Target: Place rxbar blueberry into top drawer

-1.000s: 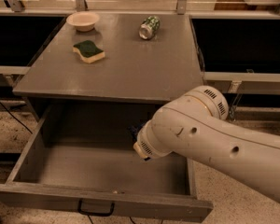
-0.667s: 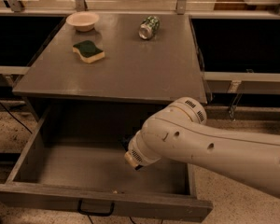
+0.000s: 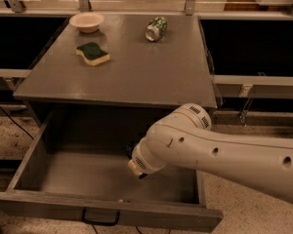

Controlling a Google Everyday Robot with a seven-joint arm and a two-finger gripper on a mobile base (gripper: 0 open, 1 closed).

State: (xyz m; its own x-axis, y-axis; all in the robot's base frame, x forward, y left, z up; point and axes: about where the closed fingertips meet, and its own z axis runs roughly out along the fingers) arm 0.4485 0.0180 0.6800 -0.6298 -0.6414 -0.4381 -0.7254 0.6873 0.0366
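pincer: low inside the top drawer, mostly hidden behind the arm; grip state cannot be told
rxbar blueberry: out of sight, probably hidden there
top drawer: pulled open to receive it

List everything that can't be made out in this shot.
- Hand: down in the open drawer, almost wholly hidden behind the white arm; only a dark sliver shows.
- Bar: not visible anywhere; if it is held, the arm covers it.
- Drawer floor, right part: covered by the arm.
- Arm: cut off by the right edge, so its base is unseen.
- Can: print too small to read.
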